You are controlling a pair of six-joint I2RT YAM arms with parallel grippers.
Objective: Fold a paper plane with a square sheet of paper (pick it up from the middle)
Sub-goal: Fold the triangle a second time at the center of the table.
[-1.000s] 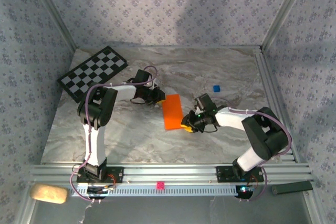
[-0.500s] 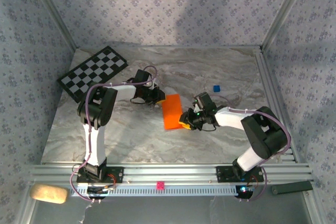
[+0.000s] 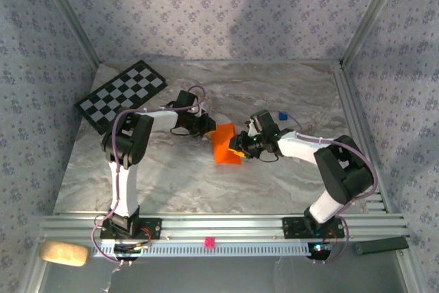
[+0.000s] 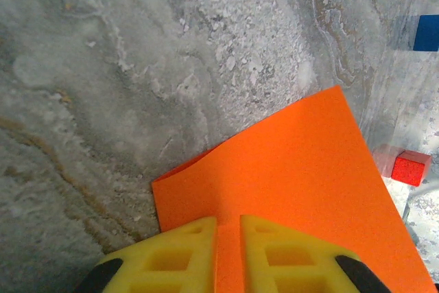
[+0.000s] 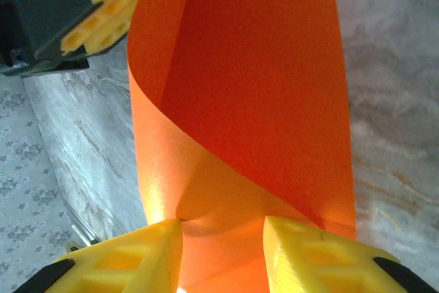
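The orange sheet of paper (image 3: 225, 145) lies between the two grippers, on the marbled table (image 3: 171, 176). The left gripper (image 3: 206, 128) is closed on one edge of the sheet. In its wrist view the yellow fingertips (image 4: 185, 252) are seen almost together, with the paper (image 4: 295, 183) pinched in the narrow slot and spreading away ahead of them. A small red cube (image 4: 410, 167) rests just beyond the sheet's edge, to the right of that gripper, and a blue cube (image 4: 425, 32) is seen farther ahead on the same side.

The right gripper (image 3: 236, 147) is set at the opposite side of the sheet. Its fingers (image 5: 315, 255) are held apart, and a curled-over flap of the paper (image 5: 254, 87) runs into the gap between them without being clamped. Ahead of it and to the left, a yellow finger of the left gripper (image 5: 110, 5) is seen at the sheet's far edge.

A checkerboard (image 3: 121, 94) lies well behind the left gripper.
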